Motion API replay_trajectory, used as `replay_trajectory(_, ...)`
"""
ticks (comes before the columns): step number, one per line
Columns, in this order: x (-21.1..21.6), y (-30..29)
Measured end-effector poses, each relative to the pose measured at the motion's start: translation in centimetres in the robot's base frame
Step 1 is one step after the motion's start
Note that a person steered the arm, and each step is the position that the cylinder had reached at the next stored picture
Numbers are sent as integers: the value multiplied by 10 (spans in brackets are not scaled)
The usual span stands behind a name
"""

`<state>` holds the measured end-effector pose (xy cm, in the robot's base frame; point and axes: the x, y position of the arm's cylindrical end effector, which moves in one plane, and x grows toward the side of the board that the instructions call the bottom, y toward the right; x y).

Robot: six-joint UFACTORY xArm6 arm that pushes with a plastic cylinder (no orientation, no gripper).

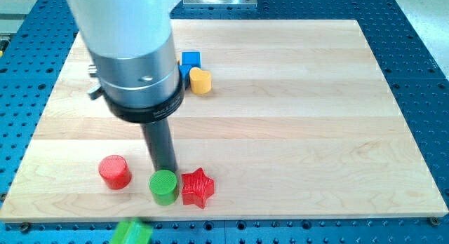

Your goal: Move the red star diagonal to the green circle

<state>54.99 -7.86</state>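
The pale wooden board [295, 97] filling most of the frame is showing long grain stripes and a smooth, faintly satin finish. Around it, the blue metal-looking base plate [428, 76] is looking matt and dotted with holes. Near the bottom left, the red plastic star block [197, 188], the green plastic cylinder block [163, 186] and the red plastic cylinder block [114, 171] are showing fine ribbed layers. In the upper left, the grey arm housing [133, 62] is gleaming softly, and the dark rod [161, 146] is looking matt.

My tip [166, 171] down, rod upright
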Motion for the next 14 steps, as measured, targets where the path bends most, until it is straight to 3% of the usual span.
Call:
replay_trajectory(1, -24, 53)
replay_trajectory(2, 8, 119)
replay_trajectory(3, 55, 134)
replay_trajectory(7, 67, 60)
replay_trajectory(11, -9, -16)
replay_trajectory(13, -32, -92)
replay_trajectory(14, -38, -77)
